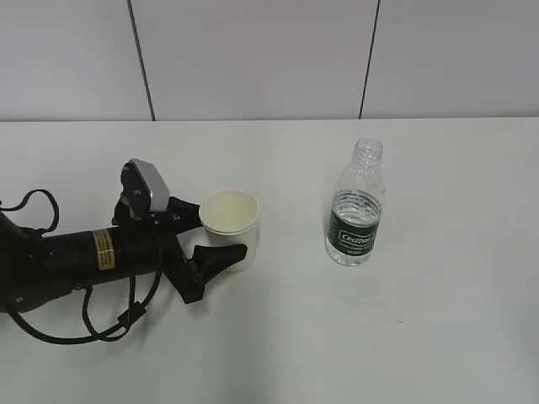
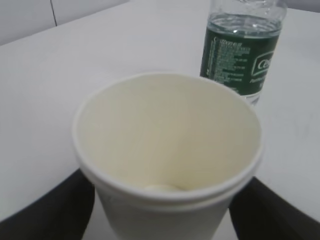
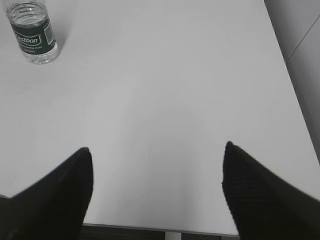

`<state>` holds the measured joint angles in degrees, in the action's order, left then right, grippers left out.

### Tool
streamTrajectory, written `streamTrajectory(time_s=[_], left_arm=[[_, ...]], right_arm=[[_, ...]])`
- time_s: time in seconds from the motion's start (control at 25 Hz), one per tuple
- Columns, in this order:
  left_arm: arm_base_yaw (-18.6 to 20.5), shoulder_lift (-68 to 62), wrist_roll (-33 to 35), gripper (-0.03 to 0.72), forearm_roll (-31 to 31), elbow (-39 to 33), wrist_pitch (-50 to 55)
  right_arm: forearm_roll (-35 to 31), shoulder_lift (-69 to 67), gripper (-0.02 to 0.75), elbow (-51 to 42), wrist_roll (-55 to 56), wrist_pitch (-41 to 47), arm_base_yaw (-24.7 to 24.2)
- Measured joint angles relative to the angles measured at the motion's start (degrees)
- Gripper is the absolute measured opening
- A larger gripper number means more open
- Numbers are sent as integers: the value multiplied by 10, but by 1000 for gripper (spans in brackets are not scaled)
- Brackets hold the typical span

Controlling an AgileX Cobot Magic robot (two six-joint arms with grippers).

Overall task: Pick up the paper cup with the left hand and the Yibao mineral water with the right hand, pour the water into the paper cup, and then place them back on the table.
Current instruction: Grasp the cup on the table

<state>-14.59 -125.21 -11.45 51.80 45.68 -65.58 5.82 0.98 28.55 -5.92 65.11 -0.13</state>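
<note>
The paper cup stands upright and empty on the white table. My left gripper straddles it, one finger behind and one in front, jaws open with thin gaps to the cup wall. In the left wrist view the cup fills the frame between the two fingers. The Yibao mineral water bottle stands uncapped to the cup's right, with water up to just above its label. It also shows in the left wrist view and the right wrist view. My right gripper is open, empty and far from the bottle.
The table's near edge lies just under my right gripper, and its right edge runs along a grey wall. Black cables loop beside my left arm.
</note>
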Motion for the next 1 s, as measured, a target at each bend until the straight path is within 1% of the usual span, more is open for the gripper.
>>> streamTrajectory(time_s=[0.28, 0.32, 0.4, 0.76, 1.0], left_arm=[[-5, -25, 0, 546, -5, 16, 0], [-5, -28, 0, 579, -6, 17, 0], [-5, -33, -1, 558, -6, 17, 1], [-5, -38, -1, 528, -24, 17, 0], [-5, -38, -1, 485, -29, 17, 0]], right_arm=[[0, 0, 592, 0, 0, 0, 0], [0, 0, 592, 0, 0, 0, 0], [0, 0, 592, 0, 0, 0, 0], [0, 0, 592, 0, 0, 0, 0], [0, 0, 592, 0, 1, 0, 0]])
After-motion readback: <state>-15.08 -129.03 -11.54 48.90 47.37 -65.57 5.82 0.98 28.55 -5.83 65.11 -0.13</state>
